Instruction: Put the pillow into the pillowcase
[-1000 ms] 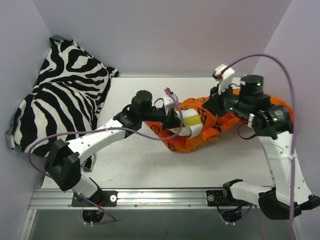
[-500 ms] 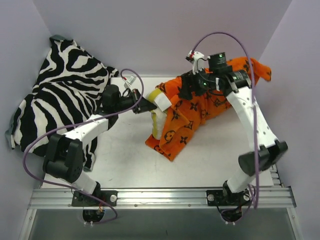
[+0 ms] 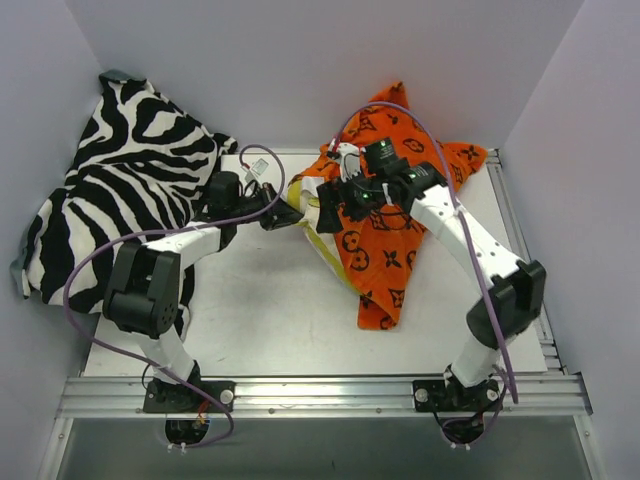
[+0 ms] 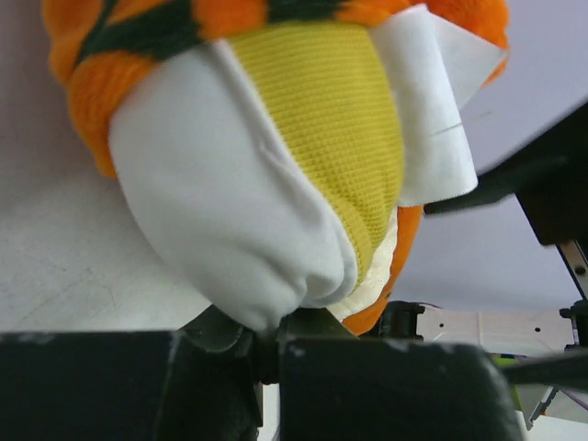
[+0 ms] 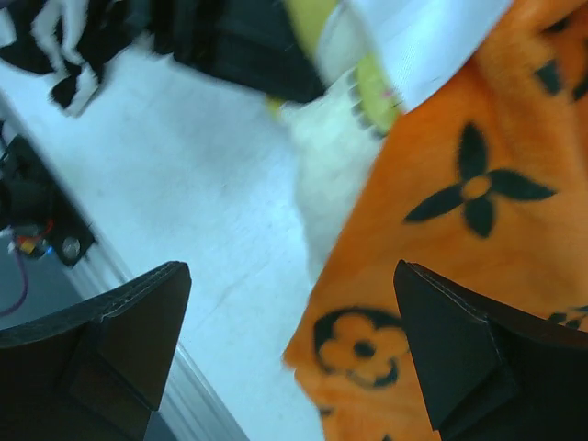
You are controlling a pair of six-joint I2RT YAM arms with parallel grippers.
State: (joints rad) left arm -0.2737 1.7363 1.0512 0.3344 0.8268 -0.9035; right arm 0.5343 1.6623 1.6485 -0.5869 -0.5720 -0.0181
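The orange pillowcase (image 3: 395,235) with dark motifs lies spread across the middle of the table, most of the pillow inside it. A white, yellow-edged corner of the pillow (image 3: 308,198) sticks out at its left end. My left gripper (image 3: 287,214) is shut on that corner. In the left wrist view the white and yellow pillow (image 4: 266,175) bulges out of the orange pillowcase (image 4: 101,83) just above my pinching jaws (image 4: 266,335). My right gripper (image 5: 294,358) hangs open over the pillowcase (image 5: 478,230) edge and the pillow (image 5: 326,165), holding nothing. It is seen from above at the case's left end (image 3: 334,204).
A black-and-white zebra-striped cloth (image 3: 120,190) is heaped at the left back corner against the wall. Walls close in the table on three sides. The metal rail (image 3: 320,395) with both arm bases runs along the near edge.
My right gripper has opened, let go of the pillowcase and swung left to the pillow's exposed end. The left gripper has drawn the pillow corner leftward, and the case has flopped out flatter.
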